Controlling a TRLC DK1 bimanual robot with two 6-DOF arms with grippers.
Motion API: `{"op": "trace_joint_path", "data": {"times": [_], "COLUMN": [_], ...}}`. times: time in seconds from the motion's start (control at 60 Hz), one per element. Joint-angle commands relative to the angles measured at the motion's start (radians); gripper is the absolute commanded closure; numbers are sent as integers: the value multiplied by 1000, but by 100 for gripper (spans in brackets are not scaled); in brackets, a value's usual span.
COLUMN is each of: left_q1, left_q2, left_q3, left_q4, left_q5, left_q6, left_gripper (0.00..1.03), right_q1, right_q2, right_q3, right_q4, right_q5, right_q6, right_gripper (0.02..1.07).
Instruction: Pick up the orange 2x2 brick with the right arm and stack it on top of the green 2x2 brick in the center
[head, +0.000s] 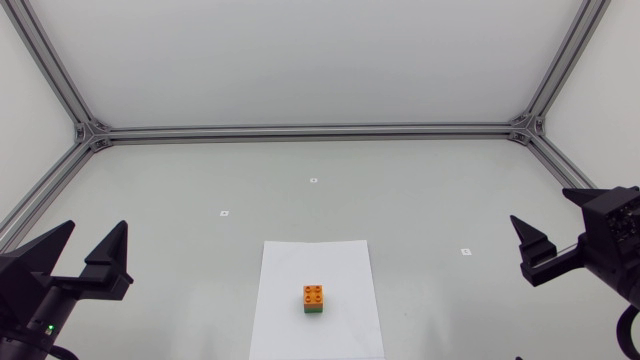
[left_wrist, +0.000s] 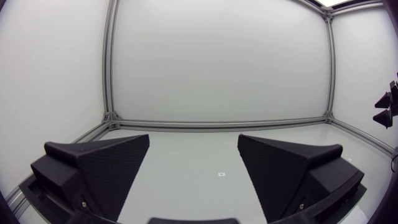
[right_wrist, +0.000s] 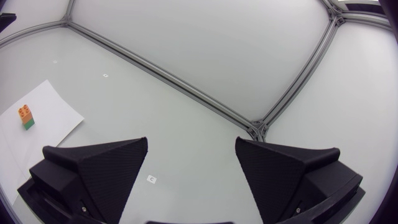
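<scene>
Well, across the desk (head: 420, 190): paper (head: 290, 300) near the middle, left tool (left_wrist: 194, 137) and right tool (right_wrist: 191, 143) parked well apart, released, gripping nothing. Orange brick (head: 314, 293) seated atop green brick (head: 314, 309). Might topple if only half-pressed, or clipped by a swinging tool.

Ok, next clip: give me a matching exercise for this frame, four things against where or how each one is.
Things:
1. orange brick
2. green brick
3. white paper sheet
4. right gripper

Places or states:
a. lying flat beneath both bricks
b. open and empty, well away from the stack
c. top of the stack
d. bottom of the stack, resting on the sheet

Pairs: 1-c, 2-d, 3-a, 4-b
</scene>
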Motion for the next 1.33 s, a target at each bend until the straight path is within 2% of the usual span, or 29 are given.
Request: {"op": "trace_joint_path", "data": {"times": [0.0, 0.05, 1.017, 1.317], "left_q1": [-1, -1, -1, 1], "left_q2": [-4, -4, -4, -4], "left_q3": [-41, -41, -41, -41], "left_q4": [-11, -11, -11, -11], "left_q5": [3, 3, 3, 3], "left_q6": [5, 7, 5, 5], "left_gripper": [4, 4, 4, 4], "right_q1": [44, 69, 197, 198], "right_q2": [-76, -118, -427, -430], "right_q3": [-65, -104, -335, -338], "right_q4": [26, 65, 215, 216], "right_q5": [43, 85, 203, 204], "right_q6": [52, 96, 585, 590], "right_gripper": [7, 7, 7, 7]}}
